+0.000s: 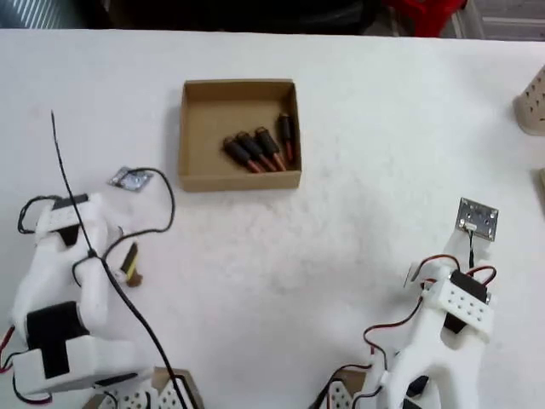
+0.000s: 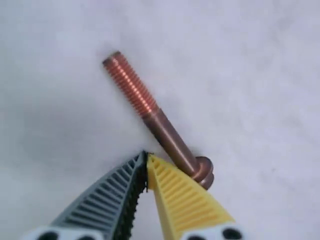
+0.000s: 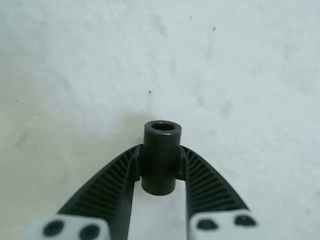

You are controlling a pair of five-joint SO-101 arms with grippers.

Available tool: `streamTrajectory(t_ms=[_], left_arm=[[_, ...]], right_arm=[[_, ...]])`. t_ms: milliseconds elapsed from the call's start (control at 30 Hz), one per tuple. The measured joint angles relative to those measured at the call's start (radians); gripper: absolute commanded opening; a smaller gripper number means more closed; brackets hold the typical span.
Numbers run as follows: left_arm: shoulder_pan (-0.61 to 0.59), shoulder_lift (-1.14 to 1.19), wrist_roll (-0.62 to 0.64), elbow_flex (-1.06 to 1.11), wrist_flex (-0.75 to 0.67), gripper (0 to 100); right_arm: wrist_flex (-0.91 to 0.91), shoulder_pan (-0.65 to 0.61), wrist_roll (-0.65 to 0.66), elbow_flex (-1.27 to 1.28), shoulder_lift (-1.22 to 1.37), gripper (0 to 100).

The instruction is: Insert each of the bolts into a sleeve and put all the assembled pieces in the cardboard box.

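Observation:
A copper bolt [image 2: 155, 117] lies flat on the white table, its head touching the yellow finger [image 2: 180, 200] of my left gripper [image 2: 146, 159]. That gripper is shut, its grey and yellow tips meeting with nothing between them. My right gripper [image 3: 160, 150] is shut on a short black sleeve [image 3: 161, 155], whose open bore faces the camera. The cardboard box [image 1: 204, 179] stands at the table's far middle and holds several assembled pieces [image 1: 260, 149]. In the high view, the left gripper [image 1: 129, 260] is low at the near left, and the right arm [image 1: 451, 307] is at the near right.
A small foil-like scrap [image 1: 132, 179] lies left of the box. A metal plate [image 1: 477, 217] sits beyond the right arm. A pale perforated object [image 1: 532, 102] is at the far right edge. Black cable [image 1: 85, 230] loops over the left arm.

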Motion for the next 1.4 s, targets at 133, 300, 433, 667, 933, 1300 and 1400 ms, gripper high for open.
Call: streamTrajectory(t_ms=[133,300,433,667,933,1300,1400], left_arm=[[0.031,0.032,0.002,-0.006,0.003,2],[0.097,0.044,0.015,-0.012,0.005,2],[0.18,0.044,0.123,-0.011,-0.008,2],[0.331,0.061,0.302,-0.034,-0.034,2],[0.476,0.064,0.489,-0.064,-0.169,2],[0.578,0.068,0.497,-0.127,-0.25,2],[0.589,0.068,0.44,-0.15,-0.241,2]], right_arm=[[0.0,0.0,0.0,0.0,0.0,1.9],[0.0,0.0,0.0,0.0,0.0,1.9],[0.0,0.0,0.0,0.0,0.0,1.9],[0.0,0.0,0.002,0.0,0.0,1.9],[0.0,0.0,0.005,0.0,0.0,1.9],[-0.025,0.0,0.005,0.012,0.0,1.9],[-0.025,0.0,0.005,0.012,0.0,1.9]])
